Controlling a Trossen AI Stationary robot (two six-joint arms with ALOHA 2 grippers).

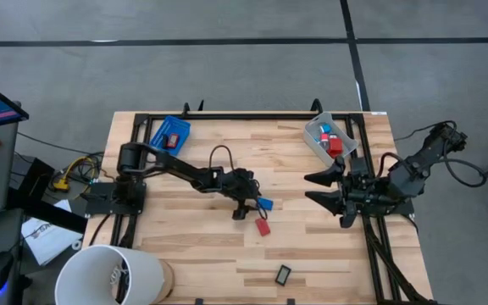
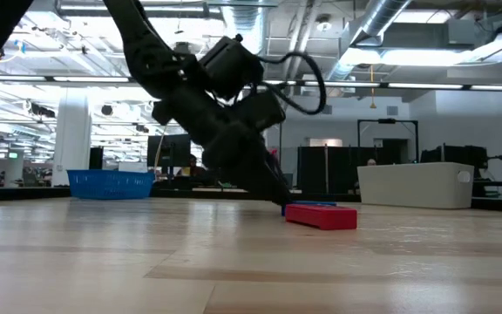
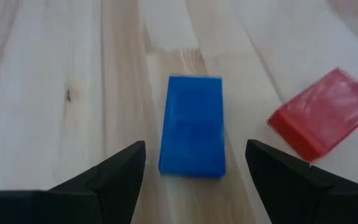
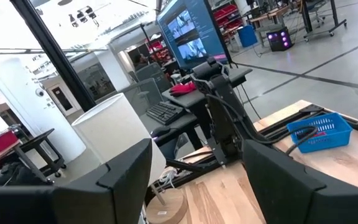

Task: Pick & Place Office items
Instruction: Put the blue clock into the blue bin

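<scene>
1. I see my left gripper (image 3: 194,171) low at mid-table with its fingers spread, a blue block (image 3: 192,124) lying flat on the wood between the tips, untouched by either.
2. A red block (image 1: 263,227) lies just beside the blue one, apart from it; bare table (image 1: 202,246) runs open toward the near edge.
3. A black rectangle (image 1: 283,274) sits alone near the front edge, well apart from both arms.
4. My right gripper (image 1: 322,190) waits at the right side, fingers spread and empty, just below the clear bin (image 1: 316,144).
5. The bin holds red and blue pieces; I cannot count them.
6. The blue tray (image 1: 169,133) is at the back left; its contents are too small to make out.
7. In the low view, the red block hides most of the blue block.
</scene>
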